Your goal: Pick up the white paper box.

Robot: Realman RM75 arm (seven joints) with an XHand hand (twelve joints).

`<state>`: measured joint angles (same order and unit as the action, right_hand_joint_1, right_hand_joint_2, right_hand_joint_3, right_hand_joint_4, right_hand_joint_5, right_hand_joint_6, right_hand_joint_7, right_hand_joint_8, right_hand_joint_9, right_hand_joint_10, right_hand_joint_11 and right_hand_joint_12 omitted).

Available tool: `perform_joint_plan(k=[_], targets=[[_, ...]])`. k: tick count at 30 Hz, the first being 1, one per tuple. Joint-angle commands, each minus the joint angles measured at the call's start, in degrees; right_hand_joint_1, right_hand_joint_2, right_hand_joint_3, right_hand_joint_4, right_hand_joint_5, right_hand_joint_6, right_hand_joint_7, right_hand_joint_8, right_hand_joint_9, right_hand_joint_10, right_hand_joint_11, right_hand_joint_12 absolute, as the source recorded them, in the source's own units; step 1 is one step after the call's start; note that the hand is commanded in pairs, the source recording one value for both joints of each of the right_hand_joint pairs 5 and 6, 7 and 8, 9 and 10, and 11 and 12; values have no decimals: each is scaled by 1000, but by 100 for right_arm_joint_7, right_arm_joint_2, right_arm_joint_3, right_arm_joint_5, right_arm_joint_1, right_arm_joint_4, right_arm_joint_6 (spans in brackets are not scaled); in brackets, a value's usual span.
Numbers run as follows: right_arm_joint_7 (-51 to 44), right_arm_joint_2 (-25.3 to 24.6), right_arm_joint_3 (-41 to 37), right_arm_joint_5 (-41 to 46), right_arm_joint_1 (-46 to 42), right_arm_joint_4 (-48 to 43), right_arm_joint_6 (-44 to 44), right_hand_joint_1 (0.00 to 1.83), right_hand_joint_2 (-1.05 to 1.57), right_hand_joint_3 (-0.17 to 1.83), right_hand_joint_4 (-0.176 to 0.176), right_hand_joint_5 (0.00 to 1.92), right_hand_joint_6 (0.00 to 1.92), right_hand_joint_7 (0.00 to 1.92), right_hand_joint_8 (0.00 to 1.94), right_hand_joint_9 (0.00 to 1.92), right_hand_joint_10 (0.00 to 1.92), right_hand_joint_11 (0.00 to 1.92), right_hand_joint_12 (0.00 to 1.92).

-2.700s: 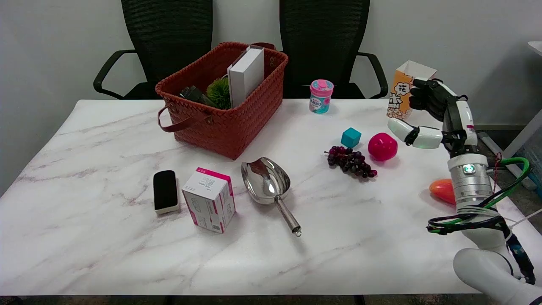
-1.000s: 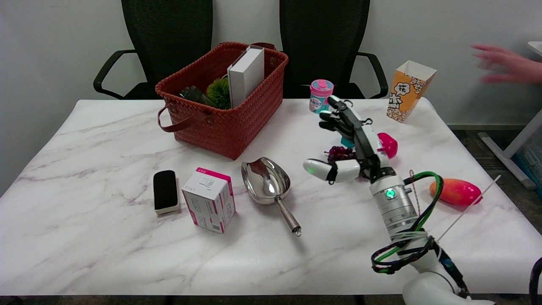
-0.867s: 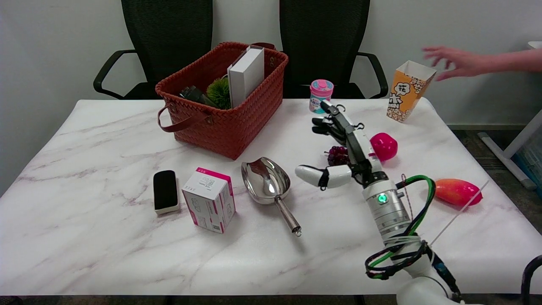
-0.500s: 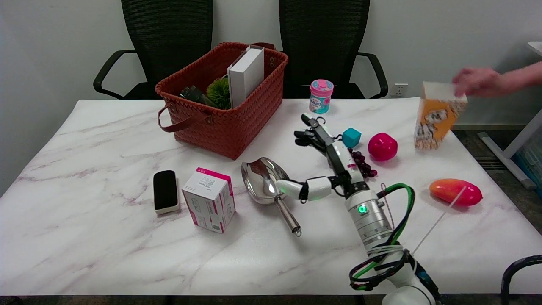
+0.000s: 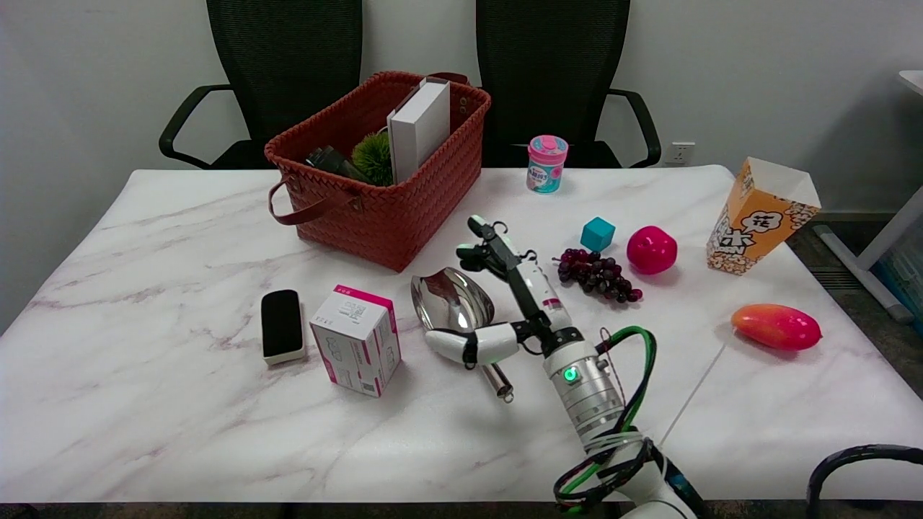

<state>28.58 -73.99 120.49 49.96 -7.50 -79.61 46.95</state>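
Approach phase: right hand (image 5: pixel 505 295) hovers above the metal scoop (image 5: pixel 454 303), fingers spread, holding nothing. White paper box (image 5: pixel 357 339) with pink edges stands on the table (image 5: pixel 144 404) to the hand's left, apart from it, just beside a black eraser (image 5: pixel 281 324). Next move likely requires travel left past the scoop, then fingers placed on opposite box faces before closing

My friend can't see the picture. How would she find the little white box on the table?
Start at the red woven basket. Nearer the table's front edge stands the white paper box, between a black eraser and a silver scoop. Only it has bright pink edges.
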Motion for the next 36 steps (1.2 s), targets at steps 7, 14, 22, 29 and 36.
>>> perform_joint_plan(k=[7,14,22,29,36], targets=[[-863,-611,429,-148,-325,-366,149,1065,228,643,0,155,155,470,470,518,518,292,292],[-1146,-664,508,-185,-561,-603,181,1067,234,649,0,158,158,474,474,524,524,244,244],[-1328,-843,700,-196,-379,-349,166,1064,245,655,0,159,159,478,478,526,526,153,153],[-1328,-1034,860,-262,-84,-4,133,1064,240,675,0,158,158,480,480,522,522,126,126],[-1328,-1046,863,-347,-30,25,21,1063,232,690,0,156,156,479,479,517,517,117,117]])
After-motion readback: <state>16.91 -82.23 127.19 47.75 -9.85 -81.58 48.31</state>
